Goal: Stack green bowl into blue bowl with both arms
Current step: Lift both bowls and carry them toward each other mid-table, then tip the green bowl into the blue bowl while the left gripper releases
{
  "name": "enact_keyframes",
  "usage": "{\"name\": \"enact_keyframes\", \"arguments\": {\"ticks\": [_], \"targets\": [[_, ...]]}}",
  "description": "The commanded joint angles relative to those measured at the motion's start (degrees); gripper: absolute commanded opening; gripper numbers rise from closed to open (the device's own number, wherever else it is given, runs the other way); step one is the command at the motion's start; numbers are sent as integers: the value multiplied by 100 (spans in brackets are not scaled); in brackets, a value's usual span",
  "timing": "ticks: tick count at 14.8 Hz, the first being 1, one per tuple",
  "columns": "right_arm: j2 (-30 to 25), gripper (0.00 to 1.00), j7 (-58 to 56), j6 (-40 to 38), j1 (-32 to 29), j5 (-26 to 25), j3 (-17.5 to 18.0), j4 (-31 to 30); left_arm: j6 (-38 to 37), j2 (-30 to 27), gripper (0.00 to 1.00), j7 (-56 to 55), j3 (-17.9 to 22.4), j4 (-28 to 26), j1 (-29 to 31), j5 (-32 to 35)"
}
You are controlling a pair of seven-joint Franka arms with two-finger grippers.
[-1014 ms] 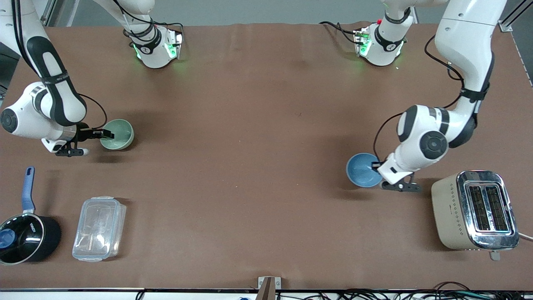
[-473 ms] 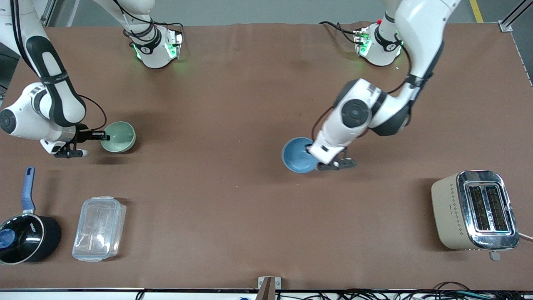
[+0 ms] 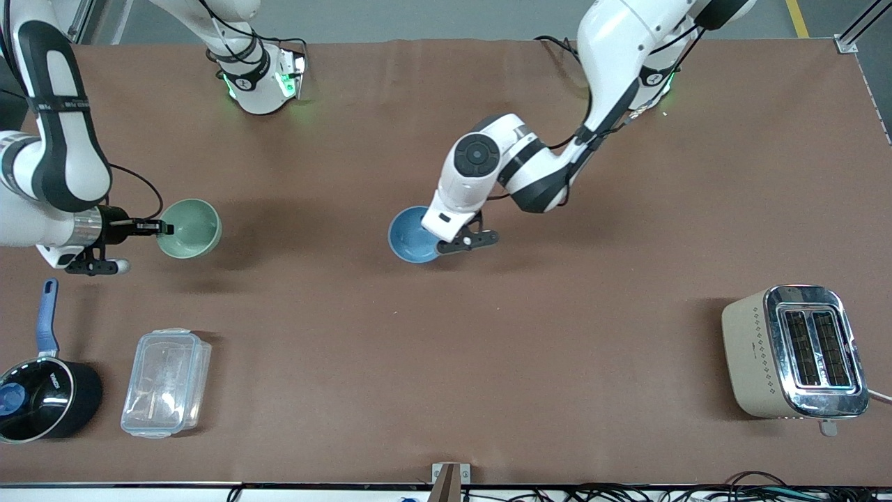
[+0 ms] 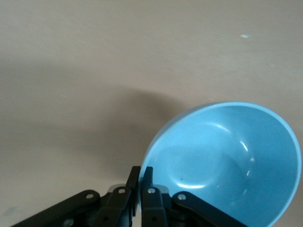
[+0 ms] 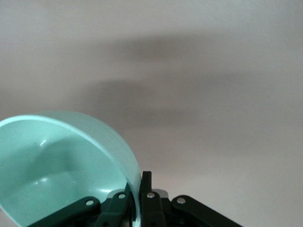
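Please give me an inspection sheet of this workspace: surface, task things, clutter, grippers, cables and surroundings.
Surface: brown table cover, no spills seen.
Job's things: green bowl and blue bowl, each held by its rim, apart.
Clutter: saucepan, clear lidded container, toaster.
Grippers: left gripper shut on blue bowl; right gripper shut on green bowl.
Cables: bundle along the table edge nearest the front camera.
Surroundings: grey floor by the bases.

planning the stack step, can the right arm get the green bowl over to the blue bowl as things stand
Probably yes. The right gripper is shut on the green bowl by its rim, and only bare table lies between it and the blue bowl. The left gripper grips that bowl's rim, so it may crowd the drop.
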Motion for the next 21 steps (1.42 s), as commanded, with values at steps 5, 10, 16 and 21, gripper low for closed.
{"name": "enact_keyframes", "arguments": {"ticks": [5,10,16,21], "targets": [[-418,1,1714,-88,1427,1079,-30,184,764,505,0,-332,501,269,-790,97],[-383,1,3044,483,2482,1070,-30,175,827,663,21,-297,537,269,-755,97],[-331,1,3459,782,3213,1070,-21,131,748,155,100,-253,773,286,-694,280],[-15,1,3994,1230,3942,1079,-21,0,-1288,-1198,100,1053,1011,444,148,607]]}}
